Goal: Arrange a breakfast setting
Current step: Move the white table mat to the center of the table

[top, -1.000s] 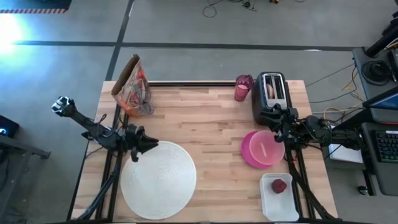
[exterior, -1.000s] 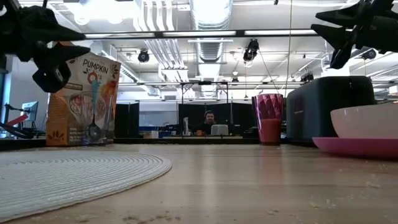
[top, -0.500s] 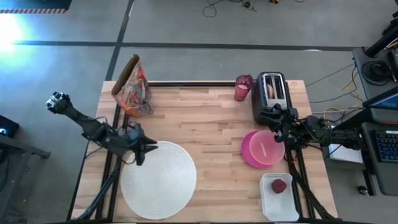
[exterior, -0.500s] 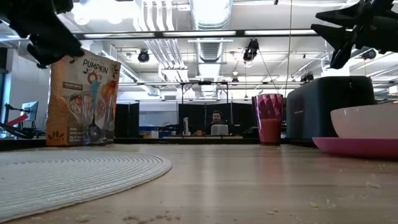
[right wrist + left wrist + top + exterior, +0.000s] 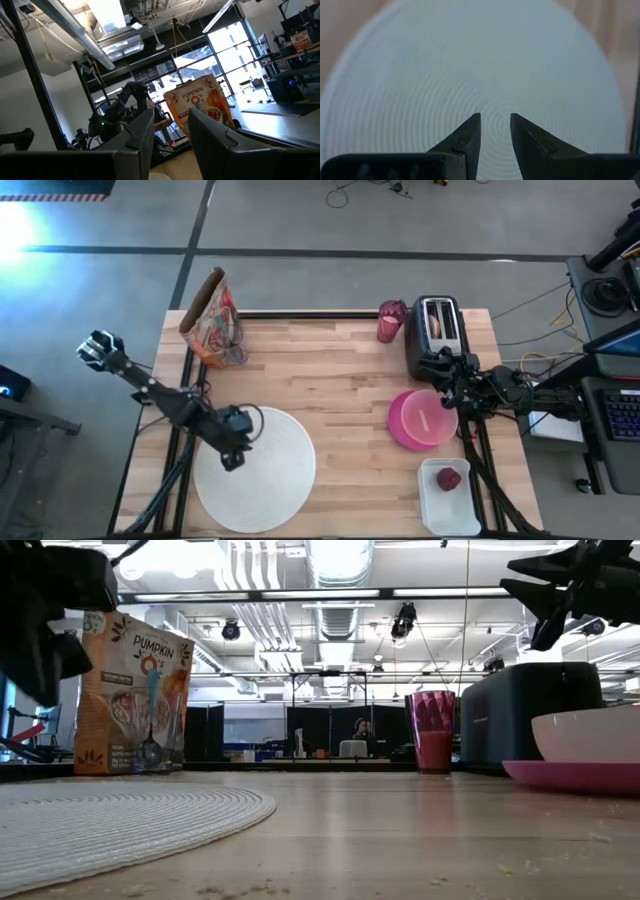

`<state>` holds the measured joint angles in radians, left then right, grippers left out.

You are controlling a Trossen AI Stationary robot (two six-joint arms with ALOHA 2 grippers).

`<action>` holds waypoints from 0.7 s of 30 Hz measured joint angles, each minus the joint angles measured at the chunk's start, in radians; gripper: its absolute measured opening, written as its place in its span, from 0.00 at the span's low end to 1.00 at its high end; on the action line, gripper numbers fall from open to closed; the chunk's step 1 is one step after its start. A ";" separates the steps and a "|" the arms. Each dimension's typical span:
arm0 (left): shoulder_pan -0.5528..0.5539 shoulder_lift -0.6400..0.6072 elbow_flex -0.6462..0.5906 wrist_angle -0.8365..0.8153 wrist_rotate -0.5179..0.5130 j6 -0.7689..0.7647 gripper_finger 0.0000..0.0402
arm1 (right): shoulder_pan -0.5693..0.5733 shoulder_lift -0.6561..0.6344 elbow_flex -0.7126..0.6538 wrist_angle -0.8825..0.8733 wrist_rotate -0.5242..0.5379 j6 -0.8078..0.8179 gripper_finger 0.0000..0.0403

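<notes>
Nearest the bottom edge of the high view, a small red fruit [image 5: 449,478] lies in a white tray [image 5: 430,505] at lower right, and the big round white placemat [image 5: 270,480] fills the lower left of the table [image 5: 330,370], with the left tool [image 5: 232,460] hanging over its left part, jaws narrowly parted and empty. Further up on the right, the peach cereal bowl [image 5: 430,418] sits on the magenta plate [image 5: 402,432], the right tool [image 5: 449,392] poised at its upper right edge with a narrow gap and nothing held. Along the far edge stand the black toaster [image 5: 436,332], the pink translucent cup [image 5: 390,321] just left of it, and the colourful crinkled bag [image 5: 213,317] at upper left.
</notes>
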<state>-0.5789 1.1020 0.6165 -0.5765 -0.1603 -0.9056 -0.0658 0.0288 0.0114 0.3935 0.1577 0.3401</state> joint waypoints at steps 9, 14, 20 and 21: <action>0.000 0.240 0.097 -0.047 0.066 0.010 0.22 | 0.000 0.000 0.000 0.000 0.000 0.000 0.28; -0.012 0.356 0.169 -0.079 0.140 0.062 0.22 | 0.000 0.000 0.000 0.000 0.000 0.000 0.28; -0.061 0.456 0.234 -0.083 0.147 0.050 0.22 | 0.000 0.000 0.000 0.000 0.000 0.000 0.28; -0.066 0.471 0.241 -0.088 0.148 0.046 0.22 | 0.000 0.000 0.000 0.000 0.000 0.000 0.28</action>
<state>-0.6445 1.5730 0.8574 -0.6647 -0.0128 -0.8597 -0.0658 0.0288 0.0116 0.3935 0.1577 0.3401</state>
